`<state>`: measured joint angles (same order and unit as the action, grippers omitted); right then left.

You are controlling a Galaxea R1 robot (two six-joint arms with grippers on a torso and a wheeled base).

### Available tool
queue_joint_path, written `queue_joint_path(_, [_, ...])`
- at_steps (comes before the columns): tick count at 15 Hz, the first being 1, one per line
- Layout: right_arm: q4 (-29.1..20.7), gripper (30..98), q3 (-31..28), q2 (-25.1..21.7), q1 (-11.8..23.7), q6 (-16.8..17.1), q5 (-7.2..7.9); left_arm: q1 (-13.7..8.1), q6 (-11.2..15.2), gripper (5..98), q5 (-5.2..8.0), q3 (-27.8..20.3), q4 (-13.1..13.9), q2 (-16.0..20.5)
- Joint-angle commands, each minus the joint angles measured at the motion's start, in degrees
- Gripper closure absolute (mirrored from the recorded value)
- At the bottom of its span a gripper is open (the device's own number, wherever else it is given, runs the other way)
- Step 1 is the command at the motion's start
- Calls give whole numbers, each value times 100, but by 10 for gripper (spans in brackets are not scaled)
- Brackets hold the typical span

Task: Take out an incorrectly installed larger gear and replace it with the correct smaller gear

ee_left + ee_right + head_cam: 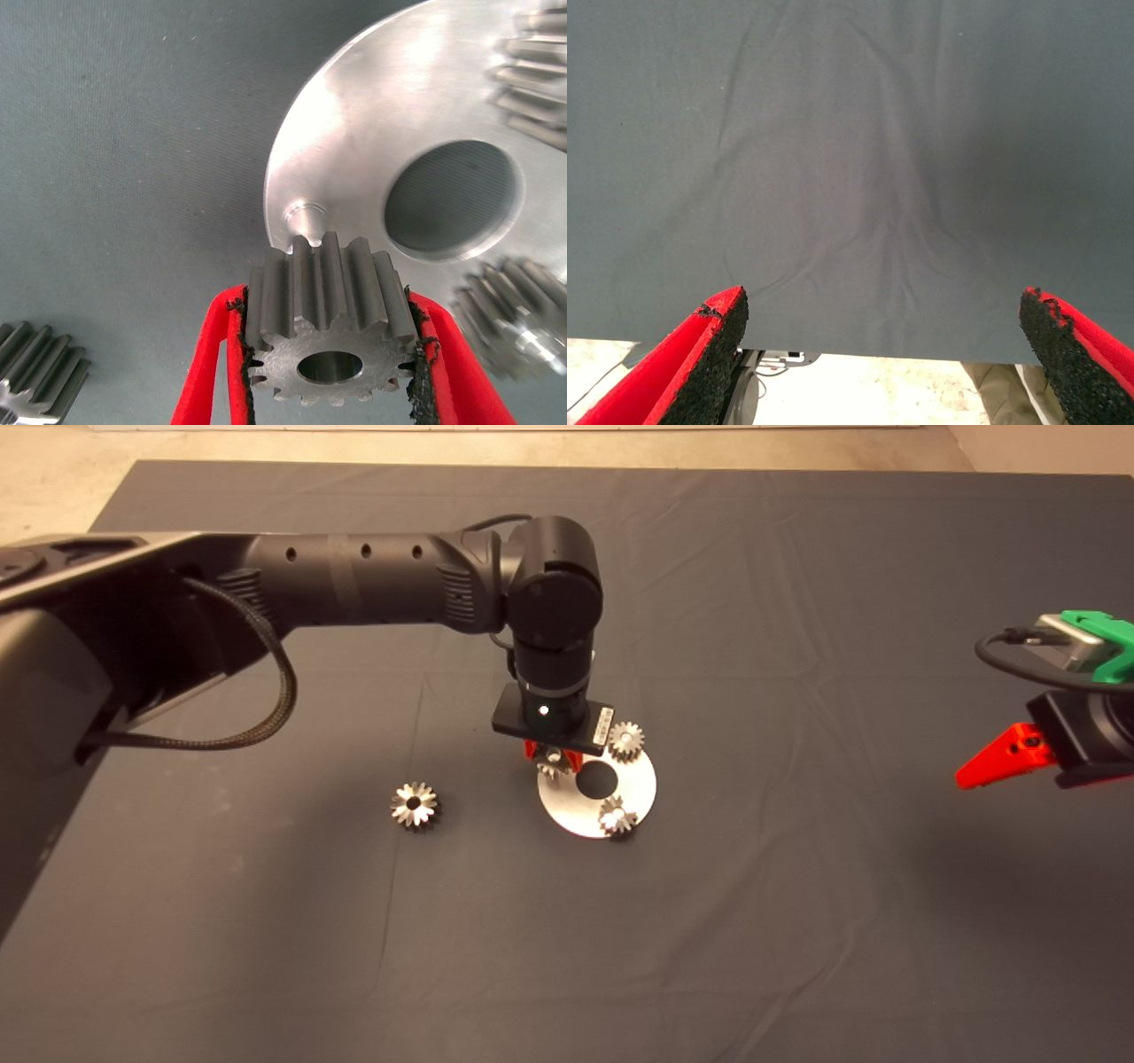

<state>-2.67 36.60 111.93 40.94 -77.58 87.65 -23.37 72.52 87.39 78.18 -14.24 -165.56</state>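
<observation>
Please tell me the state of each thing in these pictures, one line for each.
left gripper: shut on the smaller gear, above the disc's peg.
right gripper: open, idle at the mat's right edge.
larger gear: lying loose on the mat.
disc: carries two other small gears.

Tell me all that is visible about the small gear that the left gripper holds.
The smaller gear is silvery-grey metal with short blunt teeth and a round centre bore. The left gripper is shut on it, a black pad pressing each side. It sits just off the round metal plate, near a small peg on the plate's edge; whether it touches the plate is unclear.
</observation>
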Motion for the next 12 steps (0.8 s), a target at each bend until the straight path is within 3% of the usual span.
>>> queue_joint_path(1, [-190, 472, -66, -53, 118, 15, 15, 34, -312, 762, 761, 378, 114, -104])
queue_joint_path(8, [-190, 472, -40, -26, 125, 15, 6, 59, -344, 762, 761, 573, 106, -280])
queue_joint_path(12, [-181, 472, -49, -53, 125, 15, 15, 444, -581, 761, 761, 811, 114, -351])
